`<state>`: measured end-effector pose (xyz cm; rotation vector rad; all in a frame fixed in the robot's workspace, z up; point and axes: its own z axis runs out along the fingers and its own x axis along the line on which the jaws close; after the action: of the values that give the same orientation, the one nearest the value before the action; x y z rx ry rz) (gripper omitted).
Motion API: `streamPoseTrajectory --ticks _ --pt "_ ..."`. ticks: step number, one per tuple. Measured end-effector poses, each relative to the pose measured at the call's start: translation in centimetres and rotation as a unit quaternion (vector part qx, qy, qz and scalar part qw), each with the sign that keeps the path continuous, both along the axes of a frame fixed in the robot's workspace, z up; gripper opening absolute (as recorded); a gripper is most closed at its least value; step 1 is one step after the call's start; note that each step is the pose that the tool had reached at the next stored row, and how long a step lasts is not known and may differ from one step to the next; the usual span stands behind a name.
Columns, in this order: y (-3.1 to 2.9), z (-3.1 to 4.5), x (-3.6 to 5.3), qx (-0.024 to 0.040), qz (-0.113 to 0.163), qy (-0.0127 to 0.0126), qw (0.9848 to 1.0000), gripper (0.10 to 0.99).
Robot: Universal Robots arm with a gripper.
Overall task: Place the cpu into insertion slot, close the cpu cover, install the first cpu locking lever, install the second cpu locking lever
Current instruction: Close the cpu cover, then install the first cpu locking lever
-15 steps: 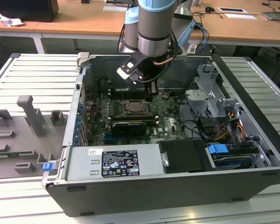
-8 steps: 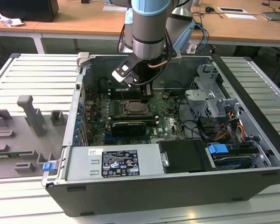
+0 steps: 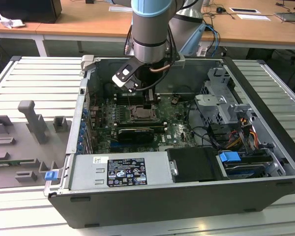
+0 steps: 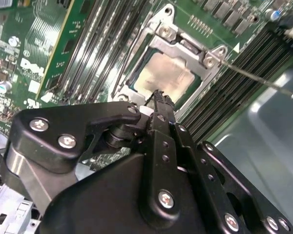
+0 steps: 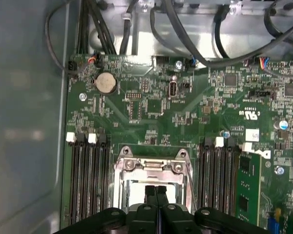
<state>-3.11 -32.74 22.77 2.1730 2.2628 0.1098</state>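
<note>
Hand (image 4: 158, 93) clenched, fingertips pressed together with nothing between them. In the exterior view it hung directly over the socket (image 3: 140, 115). Chip (image 4: 162, 78) sat in the socket, its pale metal top showing through the window of the cover (image 4: 188, 48). Cover appeared to lie flat over the chip, judged from both wrist views. Could not tell whether the fingertips touched the chip's top or hung just above it.

Socket lay near the middle of the circuit board (image 5: 117, 127), between two banks of memory slots (image 5: 88, 185), inside the open computer case (image 3: 152, 209).

Relation of note: chip straight below the fingertips, with no sideways offset that I could make out. One thin wire lever (image 4: 254, 76) stood out from a corner of the socket, just beside the hand. Its long axis ran away from the socket, across the nearer bank of memory slots and toward the case wall. It looked unlatched, which is a judgement only.
</note>
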Motion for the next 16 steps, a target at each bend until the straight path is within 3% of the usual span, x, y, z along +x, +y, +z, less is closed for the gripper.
streamPoseTrajectory --ticks 7,16 --pt "0.0 -0.01 -0.71 0.0 0.0 0.0 1.0 0.106" --pt "0.0 0.22 -0.77 0.0 0.0 0.0 1.0 0.106"
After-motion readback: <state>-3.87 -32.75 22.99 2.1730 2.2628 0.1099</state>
